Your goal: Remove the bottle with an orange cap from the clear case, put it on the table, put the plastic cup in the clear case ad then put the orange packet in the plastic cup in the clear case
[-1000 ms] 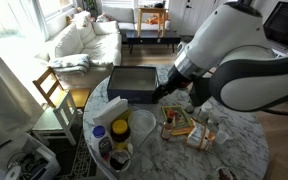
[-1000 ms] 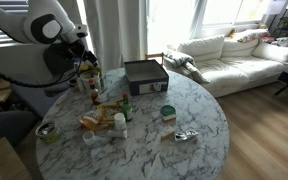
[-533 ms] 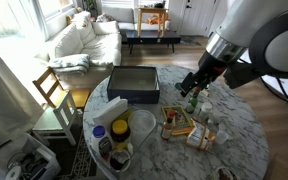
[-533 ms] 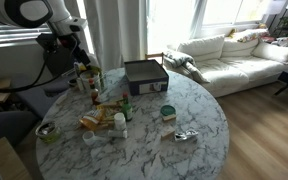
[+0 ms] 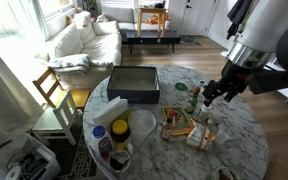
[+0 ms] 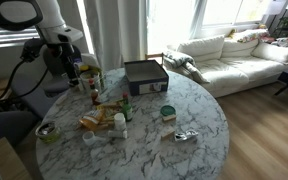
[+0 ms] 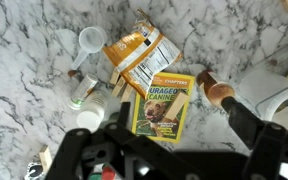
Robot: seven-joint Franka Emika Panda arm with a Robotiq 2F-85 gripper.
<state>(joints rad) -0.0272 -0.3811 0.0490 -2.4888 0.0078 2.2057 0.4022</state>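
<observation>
In the wrist view my gripper is open and empty above a cluster on the marbled table. Below it lie an orange packet and a yellow-green book with a dog on the cover. A bottle with an orange-brown cap stands just beyond my right fingertip. I cannot tell the clear case apart from the packet and the book. A whitish rim at the right edge may be the plastic cup. In both exterior views the gripper hovers over the table's edge, near the bottles.
A dark rectangular tray stands at the table's edge. A dark tub with a yellow lid, a green bottle, a white scoop, a small white bottle, crumpled foil and a bowl are around.
The arm has swung away from the dark tray and across the table, so the gripper is now by the bottles. The gripper stays open and empty.
</observation>
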